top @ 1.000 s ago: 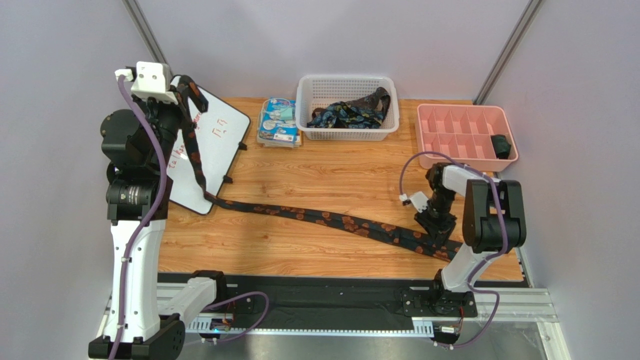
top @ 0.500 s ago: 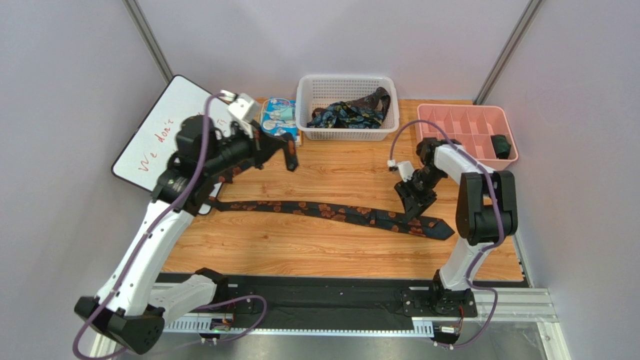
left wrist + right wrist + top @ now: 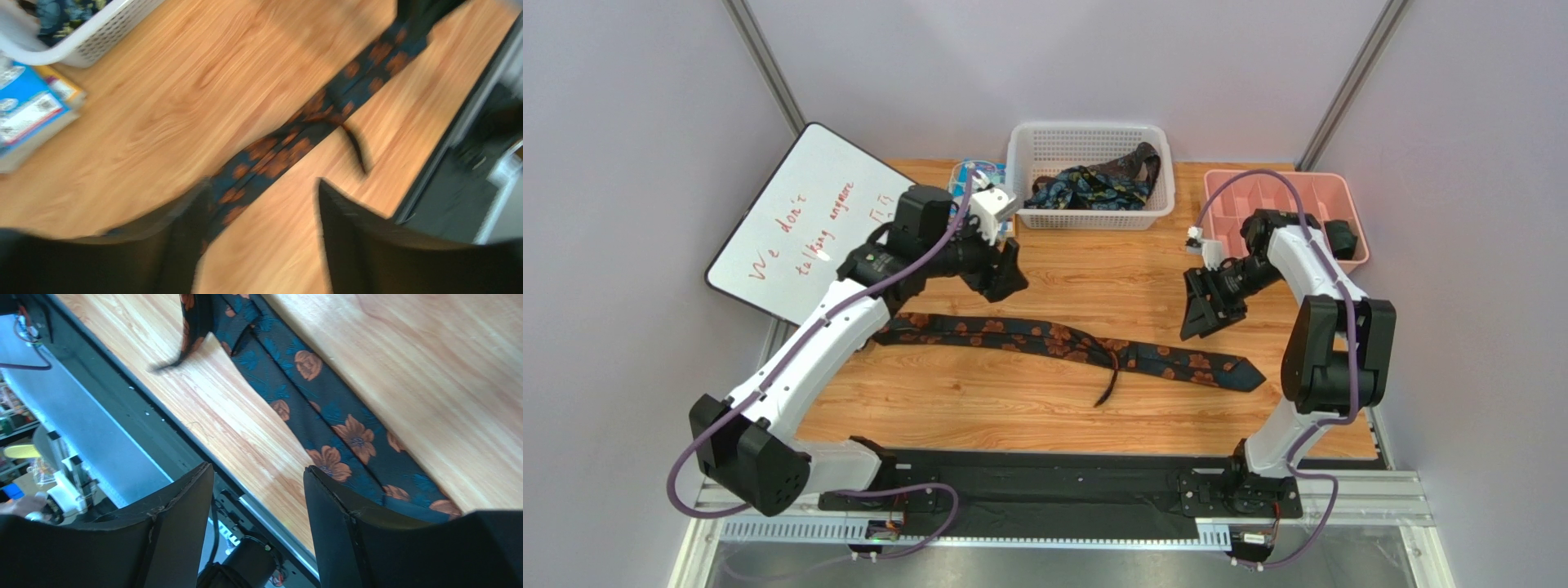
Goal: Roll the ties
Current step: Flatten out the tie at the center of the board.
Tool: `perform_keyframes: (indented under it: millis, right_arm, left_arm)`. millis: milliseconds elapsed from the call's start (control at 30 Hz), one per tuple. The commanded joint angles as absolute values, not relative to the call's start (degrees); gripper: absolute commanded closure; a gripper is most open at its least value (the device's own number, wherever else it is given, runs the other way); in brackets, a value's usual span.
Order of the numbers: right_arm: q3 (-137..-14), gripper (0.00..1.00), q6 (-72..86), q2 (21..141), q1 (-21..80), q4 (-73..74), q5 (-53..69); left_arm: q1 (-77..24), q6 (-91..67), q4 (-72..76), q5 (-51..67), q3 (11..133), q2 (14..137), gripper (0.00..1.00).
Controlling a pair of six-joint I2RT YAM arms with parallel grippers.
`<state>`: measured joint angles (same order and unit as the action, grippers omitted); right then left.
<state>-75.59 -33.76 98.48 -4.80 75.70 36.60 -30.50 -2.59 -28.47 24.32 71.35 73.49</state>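
One tie [image 3: 1051, 341] lies stretched flat across the middle of the table [image 3: 1112, 276], pointed end to the right. The left gripper [image 3: 1011, 275] and right gripper [image 3: 1198, 316] hang above it, jaws apart, holding nothing. Laying out looks finished. Rolling would call for pinching one end first.

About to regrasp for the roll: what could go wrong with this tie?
The tie lies doubled over mid-length, its narrow tail curling toward the near edge; rolled as is, it would likely come out lopsided. The left fingers and right fingers stand open, holding nothing; a grab at the overlap may pinch both layers.
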Motion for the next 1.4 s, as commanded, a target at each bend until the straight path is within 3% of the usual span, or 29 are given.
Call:
perform_keyframes:
  millis: [0,167,367,667,1100,1200,1367]
  right_arm:
    - [-76.0,0.40,-32.8,99.8,-3.3,77.3,39.8]
    - [-75.3,0.44,-31.6,101.0,-0.3,77.4,41.7]
    - [-73.6,0.50,-28.9,102.8,2.5,73.8,41.2]
    - [-74.8,0.58,-27.9,105.2,-1.7,74.2,39.6]
    - [-73.1,0.60,-31.9,105.9,-6.4,75.7,39.6]
    - [-73.6,0.60,-31.6,106.6,-6.3,75.0,39.8]
    - [-74.4,0.60,-30.3,108.3,-5.8,73.4,41.0]
  left_arm:
    - [-23.2,28.9,-50.1,36.4,71.3,70.8,0.21]
    - [-23.1,47.9,-52.2,35.9,62.3,70.8,0.20]
    - [-30.2,51.6,-36.5,43.6,59.3,73.2,0.19]
    - [-47.2,60.9,-32.8,42.3,76.4,97.4,0.19]
    - [-55.1,85.6,-45.7,41.4,90.9,115.7,0.25]
    - [-55.7,87.5,-47.4,40.1,91.9,118.2,0.29]
    - [-55.8,86.9,-48.6,37.2,93.3,121.6,0.51]
